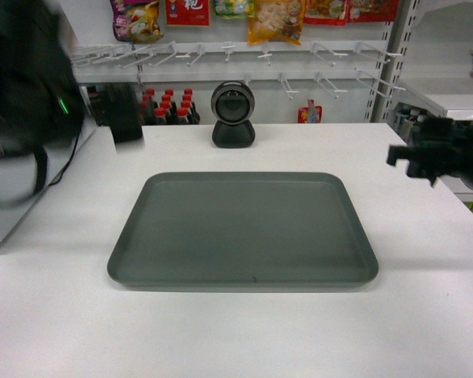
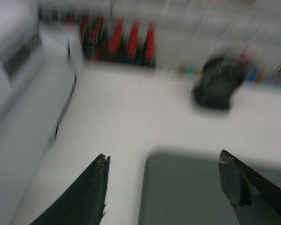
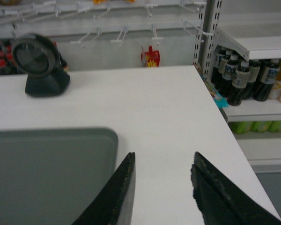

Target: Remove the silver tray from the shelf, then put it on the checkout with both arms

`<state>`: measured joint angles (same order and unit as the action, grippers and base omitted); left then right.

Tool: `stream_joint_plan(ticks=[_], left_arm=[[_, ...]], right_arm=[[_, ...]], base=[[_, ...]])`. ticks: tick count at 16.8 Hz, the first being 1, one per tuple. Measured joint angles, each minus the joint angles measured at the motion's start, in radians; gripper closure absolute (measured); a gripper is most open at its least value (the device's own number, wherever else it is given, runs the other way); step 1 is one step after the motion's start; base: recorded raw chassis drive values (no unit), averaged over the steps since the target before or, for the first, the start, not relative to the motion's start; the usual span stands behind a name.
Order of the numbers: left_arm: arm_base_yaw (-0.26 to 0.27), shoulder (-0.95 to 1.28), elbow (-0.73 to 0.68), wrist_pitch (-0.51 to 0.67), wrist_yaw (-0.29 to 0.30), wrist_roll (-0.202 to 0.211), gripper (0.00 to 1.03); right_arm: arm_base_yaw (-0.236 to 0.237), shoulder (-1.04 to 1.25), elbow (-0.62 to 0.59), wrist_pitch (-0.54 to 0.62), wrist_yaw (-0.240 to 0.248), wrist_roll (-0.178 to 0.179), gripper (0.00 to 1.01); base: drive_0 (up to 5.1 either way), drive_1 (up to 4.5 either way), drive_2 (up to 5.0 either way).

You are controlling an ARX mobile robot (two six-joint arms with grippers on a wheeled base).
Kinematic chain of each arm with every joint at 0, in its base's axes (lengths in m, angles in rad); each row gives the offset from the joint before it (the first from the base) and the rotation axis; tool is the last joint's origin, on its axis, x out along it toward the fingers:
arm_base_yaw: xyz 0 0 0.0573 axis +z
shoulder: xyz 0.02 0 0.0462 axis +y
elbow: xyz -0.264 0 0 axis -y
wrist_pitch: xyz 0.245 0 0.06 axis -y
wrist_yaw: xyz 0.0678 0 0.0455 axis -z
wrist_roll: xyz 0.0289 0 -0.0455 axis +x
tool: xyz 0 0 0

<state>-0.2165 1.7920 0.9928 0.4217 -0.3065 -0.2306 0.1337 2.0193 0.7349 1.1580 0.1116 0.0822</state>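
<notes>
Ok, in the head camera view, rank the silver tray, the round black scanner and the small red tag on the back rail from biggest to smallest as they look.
1. Silver tray, by far the largest, though it also lies nearest the camera.
2. Round black scanner, farther back on the checkout.
3. Red tag, the smallest and farthest back.

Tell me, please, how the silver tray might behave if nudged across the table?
The tray looks stiff and lies flat, so it would probably slide rather than tip. The table looks smooth, so it may glide easily. Its low rim offers little grip.
</notes>
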Motion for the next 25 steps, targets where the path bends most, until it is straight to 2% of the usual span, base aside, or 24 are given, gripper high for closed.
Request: stream_joint_plan(ticks=[1, 2, 3, 4, 7, 8, 9, 14, 16, 19, 25], left_arm=[[0.036, -0.101, -0.092, 0.286, 0.084, 0.076, 0.42], [0.056, -0.159, -0.208, 0.441, 0.118, 0.137, 0.53], [0.074, -0.187, -0.444, 0.581, 0.164, 0.195, 0.79], [0.100, -0.308, -0.559, 0.623, 0.189, 0.212, 1.02], [0.130, -0.436, -0.693, 0.618, 0.216, 0.213, 1.02], [0.135, -0.466, -0.731, 0.605, 0.225, 0.213, 1.02], [0.144, -0.521, -0.763, 0.600, 0.233, 0.213, 1.02], [0.190, -0.583, -0.830, 0.662, 0.297, 0.214, 1.02], [0.223, -0.626, -0.889, 0.590, 0.296, 0.213, 1.02], [0.216, -0.790, -0.919, 0.512, 0.306, 0.214, 1.02], [0.216, -1.106, -0.980, 0.238, 0.306, 0.214, 1.02]], right_arm=[[-0.006, -0.031, -0.133, 0.090, 0.008, -0.033, 0.68], [-0.019, -0.079, -0.209, 0.116, 0.002, -0.051, 0.79], [-0.038, -0.253, -0.326, 0.137, -0.015, -0.066, 0.98], [-0.057, -0.349, -0.436, 0.123, -0.034, -0.070, 0.98], [-0.078, -0.523, -0.539, 0.130, -0.056, -0.074, 0.98], [-0.115, -0.573, -0.563, 0.110, -0.108, -0.076, 0.98], [-0.136, -0.625, -0.594, 0.072, -0.106, -0.076, 0.98], [-0.134, -0.746, -0.643, -0.003, -0.109, -0.076, 0.98], [-0.134, -0.905, -0.652, -0.161, -0.109, -0.076, 0.98], [-0.134, -1.078, -0.685, -0.281, -0.111, -0.076, 0.98], [-0.134, -1.392, -0.722, -0.549, -0.111, -0.076, 0.98]], base=[[0.0, 0.00, 0.0], [0.0, 0.00, 0.0], [0.0, 0.00, 0.0], [0.0, 0.00, 0.0], [0.0, 0.00, 0.0], [0.0, 0.00, 0.0], [0.0, 0.00, 0.0], [0.0, 0.00, 0.0], [0.0, 0.00, 0.0], [0.0, 0.00, 0.0], [0.0, 0.00, 0.0]])
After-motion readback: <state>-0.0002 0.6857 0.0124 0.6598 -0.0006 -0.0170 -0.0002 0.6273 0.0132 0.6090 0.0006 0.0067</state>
